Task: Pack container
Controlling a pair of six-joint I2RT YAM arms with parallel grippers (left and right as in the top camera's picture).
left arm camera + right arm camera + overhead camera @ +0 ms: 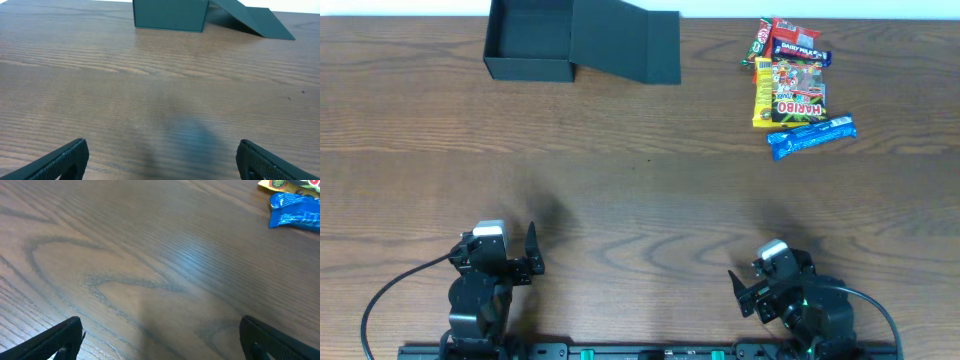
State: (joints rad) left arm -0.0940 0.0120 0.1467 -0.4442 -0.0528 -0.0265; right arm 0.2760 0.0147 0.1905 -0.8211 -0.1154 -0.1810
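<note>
The container (530, 40), a shallow black box, sits open at the table's far left with its flap lid (625, 45) sloping down to the right. In the left wrist view the container (170, 15) is far ahead, lid (250, 20) beside it. A pile of snack packets (790, 85) lies at the far right, with a blue packet (810, 137) nearest. The blue packet (295, 211) shows at the top right of the right wrist view. My left gripper (502, 250) (162, 155) and right gripper (772, 272) (160, 335) are at the near edge, both open and empty.
Bare wooden table (640, 190) stretches between the grippers and the objects. A yellow packet corner (280, 184) peeks in above the blue one. A black cable (390, 290) loops off the left arm's base.
</note>
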